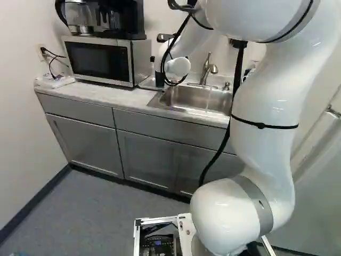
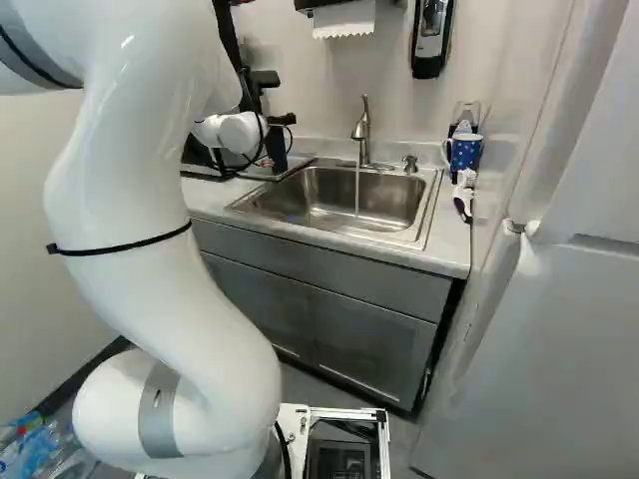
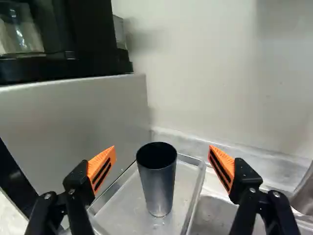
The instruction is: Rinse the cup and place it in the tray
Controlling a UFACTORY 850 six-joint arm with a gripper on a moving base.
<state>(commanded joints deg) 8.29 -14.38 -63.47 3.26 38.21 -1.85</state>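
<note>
Had gripper (image 3: 162,149) wide, with cup (image 3: 159,188) upright in tray (image 3: 122,205) at twelve o'clock; probably needed straight, nudge-free retreat toward six.

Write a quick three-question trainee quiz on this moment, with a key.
1. True or false: the gripper is open.
2. In the wrist view, the upright cup stands in: (a) the sink; (b) the tray; (c) the microwave.
3. Fill in the colour: in the right base view, the mug to the right of the faucet is ____ with white marks.

Key: 1 true; 2 b; 3 blue.
</note>
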